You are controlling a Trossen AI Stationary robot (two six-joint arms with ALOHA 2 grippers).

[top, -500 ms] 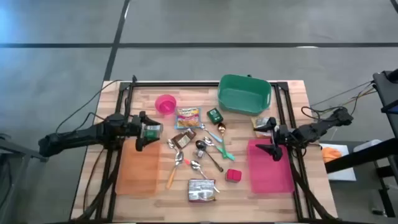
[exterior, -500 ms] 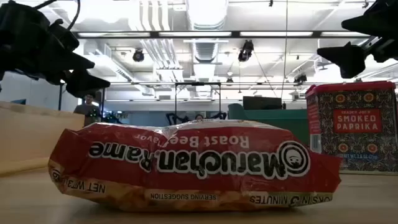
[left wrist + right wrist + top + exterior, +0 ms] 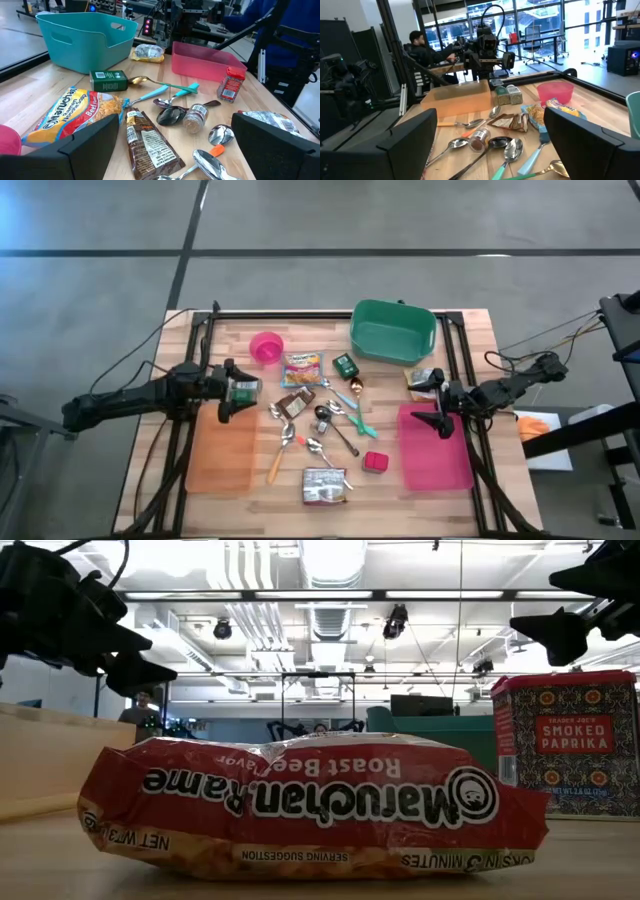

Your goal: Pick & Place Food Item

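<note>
Food items lie mid-table: a yellow-orange ramen pack (image 3: pixel 302 368), a small green box (image 3: pixel 346 365), a brown packet (image 3: pixel 294 402), a red paprika tin (image 3: pixel 375 462) and a red Maruchan ramen pack (image 3: pixel 324 485) by the near edge, which fills the low view (image 3: pixel 310 805). My left gripper (image 3: pixel 228 395) hovers open and empty over the far end of the orange tray (image 3: pixel 222 455), pointing toward the items (image 3: pixel 170 150). My right gripper (image 3: pixel 437 416) hovers open and empty over the far end of the pink tray (image 3: pixel 432 450).
A teal bin (image 3: pixel 393 330) stands at the far right, a pink bowl (image 3: pixel 266 347) at the far left. Several spoons (image 3: pixel 318 442), a teal utensil (image 3: pixel 356 415) and a small jar (image 3: pixel 194 117) lie mid-table. A crumpled packet (image 3: pixel 425 377) lies by the bin.
</note>
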